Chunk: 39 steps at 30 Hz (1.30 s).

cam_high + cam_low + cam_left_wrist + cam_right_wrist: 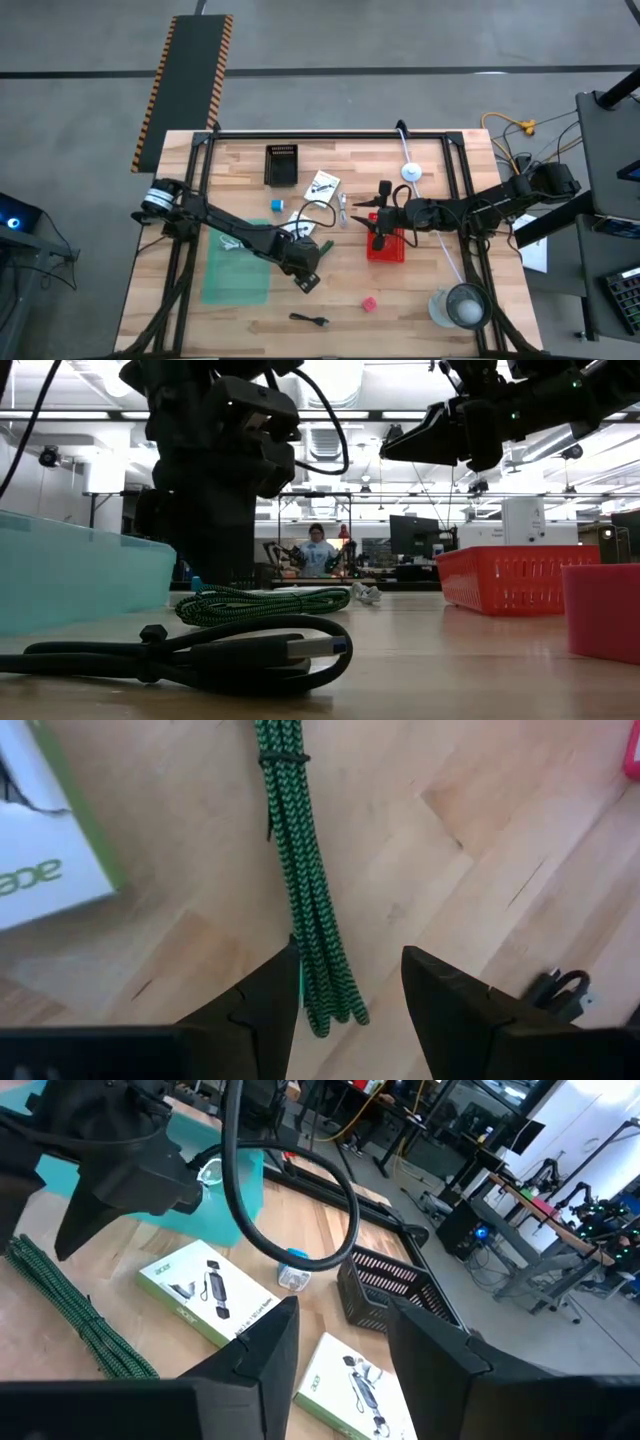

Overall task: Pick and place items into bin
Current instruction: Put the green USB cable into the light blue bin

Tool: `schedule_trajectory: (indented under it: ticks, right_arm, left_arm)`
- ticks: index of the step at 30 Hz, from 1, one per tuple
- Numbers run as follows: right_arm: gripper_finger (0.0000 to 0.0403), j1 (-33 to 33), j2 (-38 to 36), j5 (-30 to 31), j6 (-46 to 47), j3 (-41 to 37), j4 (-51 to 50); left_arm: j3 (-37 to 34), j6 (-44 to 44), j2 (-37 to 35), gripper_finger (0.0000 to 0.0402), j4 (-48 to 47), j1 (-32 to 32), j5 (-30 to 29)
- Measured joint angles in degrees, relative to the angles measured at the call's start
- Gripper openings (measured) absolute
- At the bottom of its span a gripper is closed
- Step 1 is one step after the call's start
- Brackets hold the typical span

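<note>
Left gripper (350, 995): jaws apart, low over the end of the green braided cable (300, 890), holding nothing.
Right gripper (340, 1350): fingers parted and empty, above the red basket (386, 247).
Items: blue cube (276, 205) and two white packets (205, 1295) near the table's middle; red cube (369, 302) and black cable (310, 319) toward the near edge.
Surface: pale wooden table (400, 300) in a black frame, with a teal bin (236, 270) on the left.
Room: grey floor, a striped mat (190, 70); a seated person (318, 550) among workbenches far behind.
</note>
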Motion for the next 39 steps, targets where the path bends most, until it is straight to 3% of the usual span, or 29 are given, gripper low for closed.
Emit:
schedule_trajectory:
  ticks: [22,35,39]
  right_arm:
    - [0.0130,0.00,0.00,-0.01,-0.42,0.02,-0.52]
    - [0.0127,-0.02,0.00,-0.02,-0.44,0.02,-0.53]
    - [0.0125,-0.02,0.00,-0.01,-0.44,0.02,-0.54]
  left_arm:
    - [-3.48,-1.43,1.31,0.0155,0.60,-0.72,-0.68]
    - [-3.34,2.95,1.31,0.0017,0.48,-0.68,-0.72]
    - [-2.95,4.58,1.31,0.0015,0.45,-0.53,-0.54]
